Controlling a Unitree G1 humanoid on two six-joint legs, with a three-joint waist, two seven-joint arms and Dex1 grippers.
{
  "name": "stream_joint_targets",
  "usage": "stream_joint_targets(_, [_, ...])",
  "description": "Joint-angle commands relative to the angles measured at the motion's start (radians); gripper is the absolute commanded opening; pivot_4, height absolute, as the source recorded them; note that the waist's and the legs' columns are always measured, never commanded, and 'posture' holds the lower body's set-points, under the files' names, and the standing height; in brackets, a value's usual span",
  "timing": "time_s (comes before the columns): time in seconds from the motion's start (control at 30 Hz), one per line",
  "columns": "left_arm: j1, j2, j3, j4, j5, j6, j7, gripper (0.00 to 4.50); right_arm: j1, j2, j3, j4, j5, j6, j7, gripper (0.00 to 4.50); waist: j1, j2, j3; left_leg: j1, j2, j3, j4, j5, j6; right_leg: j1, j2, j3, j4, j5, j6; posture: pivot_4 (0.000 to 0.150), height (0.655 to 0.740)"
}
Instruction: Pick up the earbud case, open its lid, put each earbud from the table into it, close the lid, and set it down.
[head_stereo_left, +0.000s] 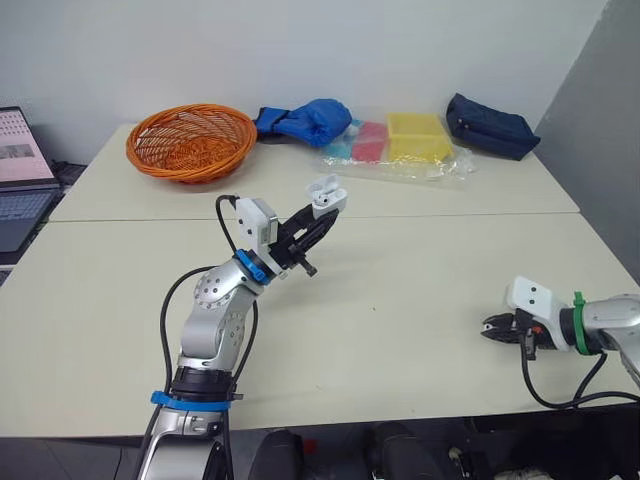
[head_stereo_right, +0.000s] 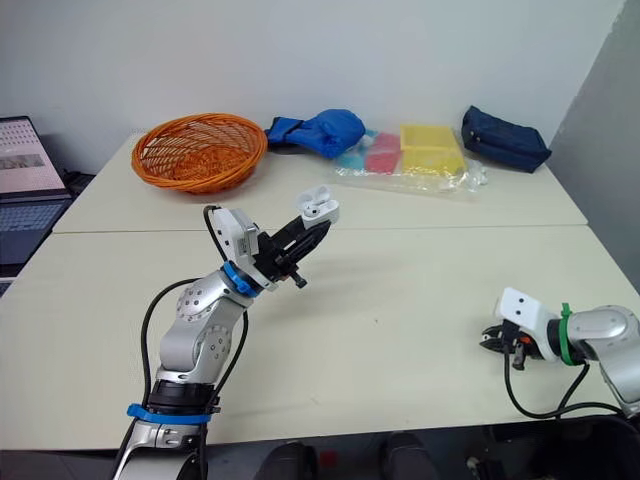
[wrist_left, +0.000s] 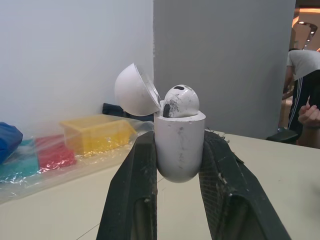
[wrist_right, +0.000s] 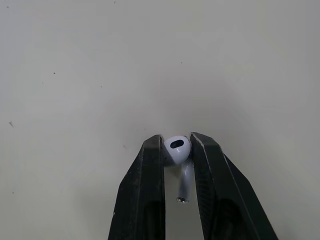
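Aloft, open white earbud case (wrist_left: 179, 150)

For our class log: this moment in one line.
left pincer: shut on earbud case; lid: open; first earbud: inside; right pincer: shut on second earbud

No text, brand or number can be read. The laptop (head_stereo_left: 20, 150), at about nine o'clock in the left eye view, has a lit screen whose rows are too small to make out. The earbud case (wrist_left: 179, 145) carries only dark scuffs, nothing legible.
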Motion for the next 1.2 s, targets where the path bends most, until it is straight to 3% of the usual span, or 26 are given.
stream_joint_targets(0.03, [-0.011, -0.001, 0.003, -0.038, -0.004, -0.014, 0.007, 0.75, 0.021, -0.015, 0.011, 0.034, -0.031, 0.002, 0.003, 0.41, 0.0, 0.0, 0.0, 0.0, 0.0, 0.0, 0.0, 0.0, 0.0, 0.0, 0.0, 0.0, -0.001, 0.0, 0.0, 0.15, 0.74])
stream_joint_targets(0.3, [-0.009, 0.001, 0.002, -0.042, -0.006, -0.008, 0.009, 0.75, 0.026, -0.065, 0.008, 0.0, -0.037, 0.03, 0.033, 3.2, 0.006, 0.0, 0.0, -0.001, 0.001, 0.0, -0.002, -0.001, 0.0, 0.004, -0.001, 0.0, -0.009, 0.001, 0.002, 0.15, 0.74])
stream_joint_targets(0.53, [-0.003, -0.007, -0.006, -0.05, -0.005, -0.007, 0.019, 0.75, 0.01, -0.143, 0.029, -0.077, -0.046, 0.116, 0.069, 3.2, 0.005, 0.0, 0.0, -0.001, 0.001, 0.0, -0.004, -0.001, -0.001, 0.003, -0.001, 0.0, -0.01, 0.002, 0.004, 0.15, 0.74])
stream_joint_targets(0.7, [0.011, -0.019, -0.005, -0.051, -0.003, -0.017, 0.029, 0.75, -0.132, -0.113, 0.094, -0.098, -0.054, 0.24, 0.082, 3.2, -0.002, 0.0, 0.0, 0.0, 0.001, 0.0, -0.003, -0.001, -0.001, 0.002, -0.001, 0.001, -0.009, 0.002, 0.003, 0.15, 0.74])
stream_joint_targets(0.97, [0.045, -0.034, -0.008, -0.067, 0.008, -0.029, 0.046, 0.75, -0.213, -0.094, 0.161, -0.153, -0.048, 0.408, 0.077, 3.2, 0.001, 0.0, 0.0, -0.002, 0.001, 0.0, -0.005, -0.001, -0.001, 0.0, -0.001, 0.001, -0.01, 0.004, 0.007, 0.15, 0.74])
stream_joint_targets(1.2, [0.064, -0.03, -0.006, -0.086, 0.01, -0.025, 0.051, 0.75, -0.198, -0.091, 0.185, -0.106, -0.069, 0.377, 0.062, 3.2, 0.001, 0.0, 0.0, -0.002, 0.001, 0.0, -0.005, -0.001, -0.001, -0.002, -0.001, 0.002, -0.01, 0.005, 0.008, 0.15, 0.74])
